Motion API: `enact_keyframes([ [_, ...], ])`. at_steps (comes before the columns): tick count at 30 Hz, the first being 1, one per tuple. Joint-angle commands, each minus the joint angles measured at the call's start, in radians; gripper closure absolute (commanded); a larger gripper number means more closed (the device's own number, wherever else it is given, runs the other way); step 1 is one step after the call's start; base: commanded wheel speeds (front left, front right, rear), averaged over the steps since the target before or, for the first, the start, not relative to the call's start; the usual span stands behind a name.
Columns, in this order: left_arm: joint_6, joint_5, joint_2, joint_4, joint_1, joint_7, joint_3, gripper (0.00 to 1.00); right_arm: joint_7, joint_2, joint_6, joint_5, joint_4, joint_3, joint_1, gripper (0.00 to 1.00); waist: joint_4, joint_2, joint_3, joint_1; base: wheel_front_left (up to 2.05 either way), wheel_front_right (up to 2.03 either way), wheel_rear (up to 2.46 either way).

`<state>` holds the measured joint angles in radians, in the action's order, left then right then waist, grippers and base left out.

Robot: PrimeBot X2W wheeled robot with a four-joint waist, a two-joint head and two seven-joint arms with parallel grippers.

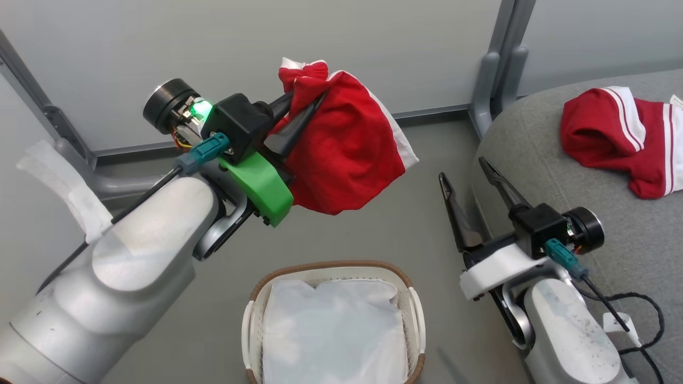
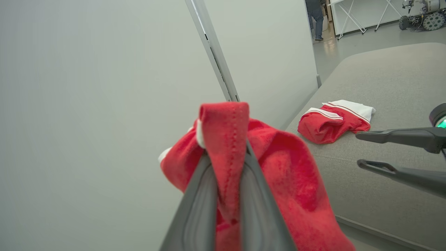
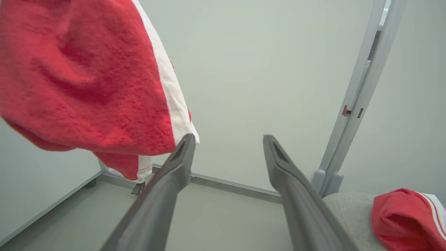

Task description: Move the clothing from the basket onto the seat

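Currently the left hand (image 1: 308,95) is raised well above the floor (image 1: 395,224), its two dark fingers clenched on a bunched fold of the red garment (image 1: 347,154). The cloth hangs free in the air beside and below the fingers, and a white band runs along its outer edge. In the left wrist view a stitched red hem (image 2: 224,139) stands up between the two fingers, and the rest of the fabric spills down to the right. The basket (image 1: 331,265) sits on the floor below and a little to the right of that hand, and inside it lies the plain white liner (image 1: 333,330). The right hand (image 1: 463,169) is released, its fingers spread apart and holding nothing. It hovers at the edge of the seat (image 1: 629,213), between the basket and the cushion. In the right wrist view the hanging garment is at the upper left, close to the tip of one right finger (image 3: 181,157), though whether they touch cannot be told. The striped garment (image 1: 613,144), red with white panels and thin white stripes, lies crumpled on the grey seat, well apart from both hands. Behind everything stands a pale wall panel (image 1: 373,48) with a grey metal post (image 1: 493,69). A person's legs (image 2: 315,17) show far off in the left wrist view.
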<state>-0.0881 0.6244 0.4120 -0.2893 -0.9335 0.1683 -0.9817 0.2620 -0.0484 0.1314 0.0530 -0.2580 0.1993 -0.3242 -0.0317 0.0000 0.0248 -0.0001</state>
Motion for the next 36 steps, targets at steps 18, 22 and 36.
enact_keyframes([
  [18, 0.008, -0.007, 0.023, 0.090, -0.007, -0.020, -0.031, 1.00, 0.005, -0.176, -0.001, 0.151, -0.284, 0.437, -0.305, 0.00, 0.024, 0.0000, 0.016, 0.0001, 0.00, 0.00, 0.00],
  [22, 0.004, -0.010, 0.021, 0.109, -0.006, -0.023, -0.042, 1.00, 0.005, -0.223, -0.001, 0.246, -0.313, 0.572, -0.374, 0.00, 0.025, 0.0000, 0.016, 0.0001, 0.00, 0.00, 0.00],
  [36, 0.005, 0.001, 0.008, 0.139, 0.012, -0.028, -0.066, 1.00, 0.005, -0.292, -0.001, 0.453, -0.268, 0.997, -0.565, 0.00, 0.034, 0.0000, 0.010, 0.0001, 0.00, 0.00, 0.00],
])
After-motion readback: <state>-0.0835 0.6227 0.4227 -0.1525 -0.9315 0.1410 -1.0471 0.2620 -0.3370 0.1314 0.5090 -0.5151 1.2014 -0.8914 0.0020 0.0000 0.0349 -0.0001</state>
